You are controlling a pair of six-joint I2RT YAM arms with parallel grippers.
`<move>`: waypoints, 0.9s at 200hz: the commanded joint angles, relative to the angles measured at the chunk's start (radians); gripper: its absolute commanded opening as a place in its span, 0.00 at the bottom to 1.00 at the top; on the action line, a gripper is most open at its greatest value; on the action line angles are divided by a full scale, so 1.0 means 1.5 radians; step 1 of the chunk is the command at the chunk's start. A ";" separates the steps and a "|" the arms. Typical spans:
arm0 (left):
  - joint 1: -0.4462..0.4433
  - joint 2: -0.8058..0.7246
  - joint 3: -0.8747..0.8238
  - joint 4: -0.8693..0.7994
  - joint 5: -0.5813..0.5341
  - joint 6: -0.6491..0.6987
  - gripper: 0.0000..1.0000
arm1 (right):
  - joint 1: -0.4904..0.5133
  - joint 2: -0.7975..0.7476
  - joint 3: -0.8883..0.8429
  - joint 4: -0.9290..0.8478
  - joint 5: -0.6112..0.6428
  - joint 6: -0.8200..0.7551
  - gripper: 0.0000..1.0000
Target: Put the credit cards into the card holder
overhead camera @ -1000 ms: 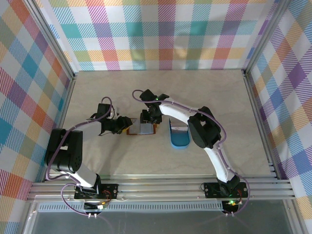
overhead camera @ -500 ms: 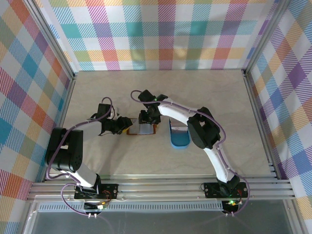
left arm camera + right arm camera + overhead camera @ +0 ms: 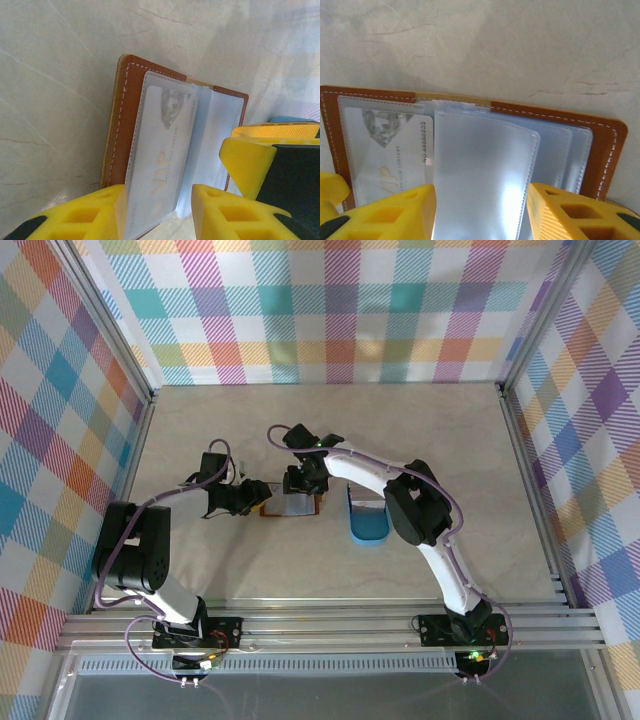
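1. Two arms, both curled in toward the wallet (image 3: pixel 290 507), a little to 9 o'clock of the table's middle.
2. At 9 o'clock of it, the left gripper (image 3: pixel 247 498), its arm folded back toward a base at 7 o'clock.
3. At 12 o'clock of it, the right gripper (image 3: pixel 300 480), ending a long white arc from a base at 5 o'clock.
4. On the left wrist camera, yellow fingers (image 3: pixel 85 217) parted to a middling gap over the end of a clear sleeve (image 3: pixel 215 135); cannot tell whether pressing on it.
5. On the right wrist camera, fingers likewise apart, a loose sleeve lying between them; contact unclear.
6. Wallet open and flat: brown leather, white stitching, clear sleeves fanned inside.
7. Tucked in one sleeve, a pale card (image 3: pixel 390 145) marked "VIP", toward 9 o'clock in the right wrist view.
8. Underneath, a pale veined table (image 3: pixel 300 420); near the wallet at 3 o'clock, a blue tray (image 3: pixel 367 528).
9. Around three sides, pastel plaid walls (image 3: pixel 340 300); at 6 o'clock, a metal rail (image 3: pixel 330 625).
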 commanded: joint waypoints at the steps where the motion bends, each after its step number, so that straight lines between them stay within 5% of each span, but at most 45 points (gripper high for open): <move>1: 0.004 0.000 0.004 0.004 -0.002 0.013 0.39 | 0.006 -0.011 0.007 0.000 0.003 0.009 0.51; 48: 0.005 0.008 0.012 0.003 0.001 0.013 0.39 | 0.018 -0.033 0.010 -0.036 0.096 -0.004 0.52; 180: 0.005 0.011 0.019 0.000 0.000 0.015 0.38 | 0.019 0.019 0.052 -0.052 0.090 -0.010 0.56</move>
